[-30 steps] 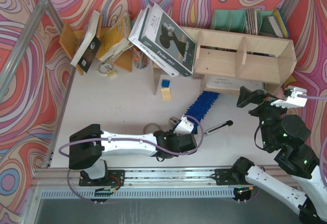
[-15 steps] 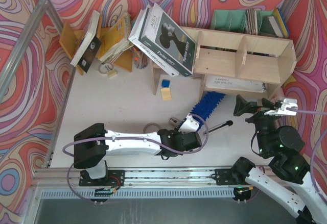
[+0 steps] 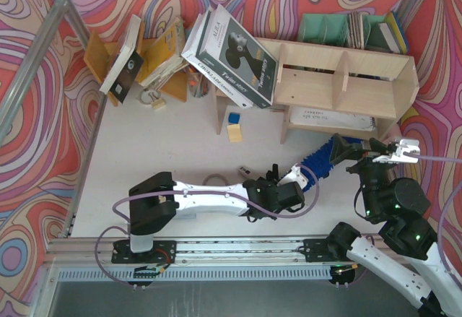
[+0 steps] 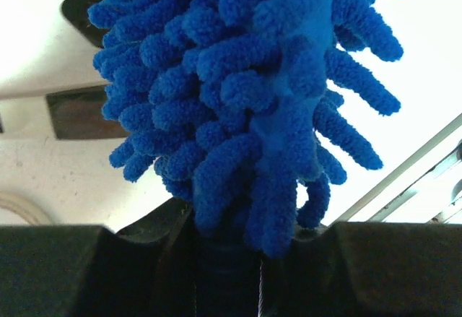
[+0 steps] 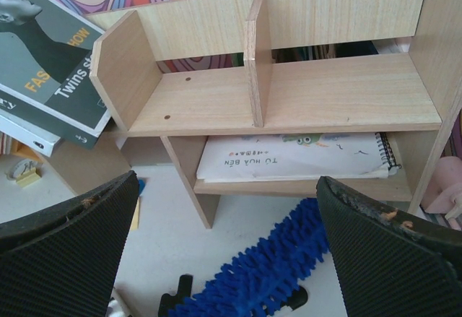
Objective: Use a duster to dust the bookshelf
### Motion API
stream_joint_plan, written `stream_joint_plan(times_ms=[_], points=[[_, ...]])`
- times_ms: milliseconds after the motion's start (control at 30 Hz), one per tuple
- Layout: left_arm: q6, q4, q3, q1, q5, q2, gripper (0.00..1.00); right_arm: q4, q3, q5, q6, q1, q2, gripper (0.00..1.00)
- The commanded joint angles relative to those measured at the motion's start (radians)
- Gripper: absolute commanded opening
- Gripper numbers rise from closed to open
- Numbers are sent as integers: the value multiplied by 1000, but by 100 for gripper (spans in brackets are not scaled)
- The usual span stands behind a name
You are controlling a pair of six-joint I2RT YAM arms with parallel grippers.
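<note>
Bright-blue fluffy microfibre duster [image 3: 321, 162], near the pale plywood two-tier bookshelf [image 3: 346, 79]: left gripper [image 3: 296, 181] jaws are clamping its handle, right gripper [image 3: 372, 149] jaws are gaping empty; advisably laying fluff flat along each tier.

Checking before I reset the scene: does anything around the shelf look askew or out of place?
Yes. A stack of large books leans tilted against the left end of the bookshelf instead of standing in it. In its lower tier a spiral notebook lies flat, its right corner bent.
</note>
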Motion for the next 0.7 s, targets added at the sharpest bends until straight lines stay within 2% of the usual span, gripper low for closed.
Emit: stream_joint_plan(times_ms=[0,333,667], points=[[79,77,26,4,34,23,0,40,-6,10,-21,4,8,99],[12,113,-151,42,-35,-120,0,48,-14,3,-25,4,1,99],[97,105,30,52,34,22,0,51,-19,9,-30,4,1,99]])
